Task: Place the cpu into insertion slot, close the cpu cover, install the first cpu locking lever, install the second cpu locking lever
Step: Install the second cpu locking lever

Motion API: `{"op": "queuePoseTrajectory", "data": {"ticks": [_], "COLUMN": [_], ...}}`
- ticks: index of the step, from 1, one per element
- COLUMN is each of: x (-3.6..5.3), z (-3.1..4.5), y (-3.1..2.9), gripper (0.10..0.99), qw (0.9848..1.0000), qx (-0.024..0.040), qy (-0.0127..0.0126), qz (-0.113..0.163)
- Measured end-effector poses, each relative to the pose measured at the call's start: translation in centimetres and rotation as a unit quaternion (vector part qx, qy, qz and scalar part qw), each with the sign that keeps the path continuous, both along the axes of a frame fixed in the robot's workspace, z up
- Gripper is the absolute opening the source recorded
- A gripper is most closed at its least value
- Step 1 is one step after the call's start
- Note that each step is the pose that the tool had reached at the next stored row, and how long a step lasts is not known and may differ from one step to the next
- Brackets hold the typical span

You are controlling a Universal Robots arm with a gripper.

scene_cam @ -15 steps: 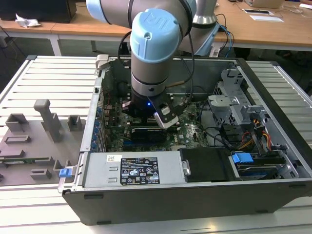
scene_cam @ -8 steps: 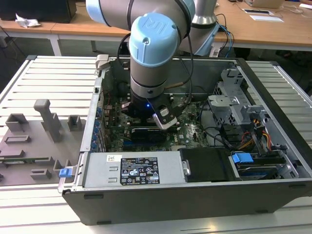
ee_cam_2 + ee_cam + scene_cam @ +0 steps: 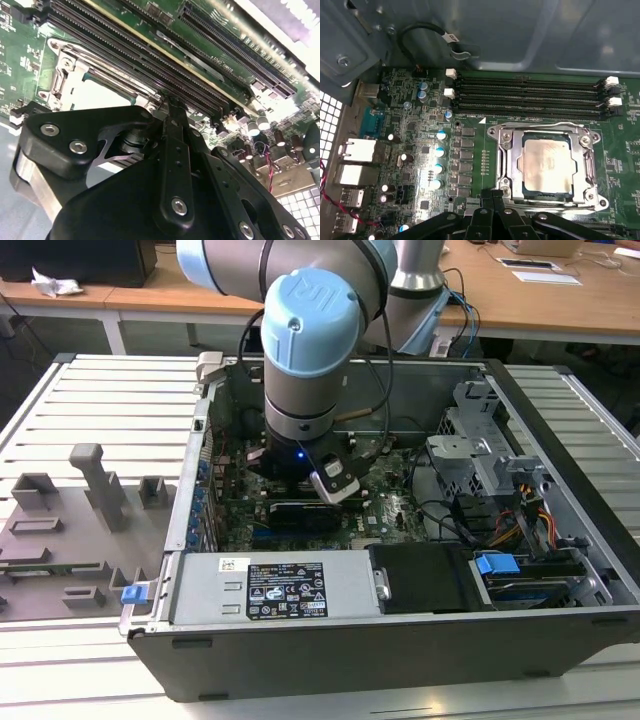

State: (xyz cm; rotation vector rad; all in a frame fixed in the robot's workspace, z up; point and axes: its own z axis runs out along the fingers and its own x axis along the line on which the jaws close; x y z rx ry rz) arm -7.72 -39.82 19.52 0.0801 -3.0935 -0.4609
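One hand (image 3: pixel 492 197), fingers together on nothing, poised just beside the near edge of the cpu cover (image 3: pixel 546 167), down over the seated cpu (image 3: pixel 547 161).

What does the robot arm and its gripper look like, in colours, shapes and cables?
The arm is a grey metal tube with light blue round joint caps; black cables run along it and a small blue light glows near the wrist. The gripper is black, built of flat links joined by silver screws.
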Motion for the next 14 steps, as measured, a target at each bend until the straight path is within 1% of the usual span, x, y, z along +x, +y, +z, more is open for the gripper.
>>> {"op": "queuePoseTrajectory", "data": {"ticks": [2, 6, 9, 14], "x": [-0.31, -0.36, -0.36, -0.36], "z": [-0.1, -0.02, 0.56, 1.16], "y": [0.1, 0.1, 0.1, 0.11], "gripper": [0.11, 0.11, 0.11, 0.11], "qw": [1.0, 1.0, 1.0, 1.0], "qx": [0.0002, 0.0003, 0.0003, 0.0003], "qy": [0.0001, 0.0, 0.0, 0.0], "qz": [0.0, 0.0, 0.0, 0.0]}}
